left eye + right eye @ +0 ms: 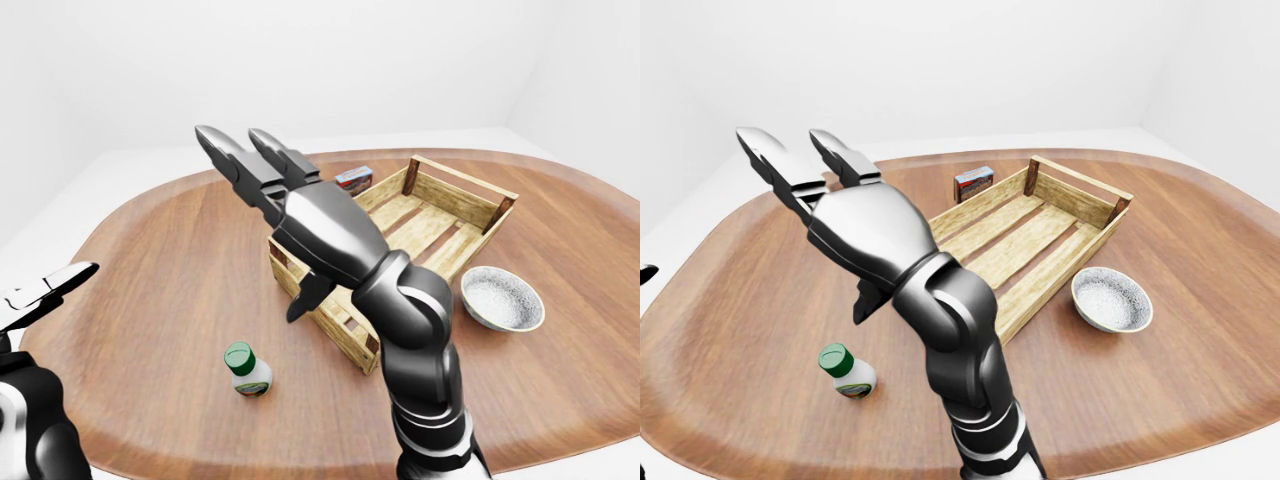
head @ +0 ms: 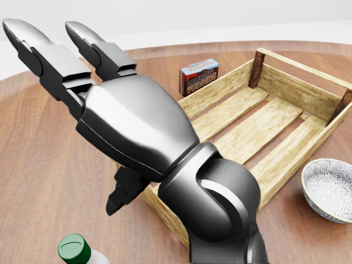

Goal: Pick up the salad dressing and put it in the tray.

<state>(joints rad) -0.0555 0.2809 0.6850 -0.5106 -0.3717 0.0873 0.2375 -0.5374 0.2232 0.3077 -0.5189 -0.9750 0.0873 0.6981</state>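
The right robot hand (image 1: pixel 830 215) is raised over the round wooden table (image 1: pixel 1200 250), its two long fingers (image 1: pixel 775 160) stretched out toward the far left and its thumb pointing down, so it stands wide and holds nothing. In the head view its dark metal arm covers the near left corner of the wooden crate (image 2: pixel 308 137).

The salad dressing bottle (image 1: pixel 845 372) (white, with a green cap) stands upright on the table near the robot, left of the crate and well apart from it, below the raised hand in the right-eye view. Nothing touches it.

The crate serves as the tray; it lies at a slant across the table's middle, its slatted floor bare. Just beyond its far left side stands a chocolate pudding box (image 2: pixel 199 76). A patterned white bowl (image 1: pixel 502 298) sits on the table just right of the crate's near end.

The left robot hand (image 1: pixel 45 292) shows at the left edge of the left-eye view, dark-coloured, fingers spread and holding nothing, well apart from the bottle.
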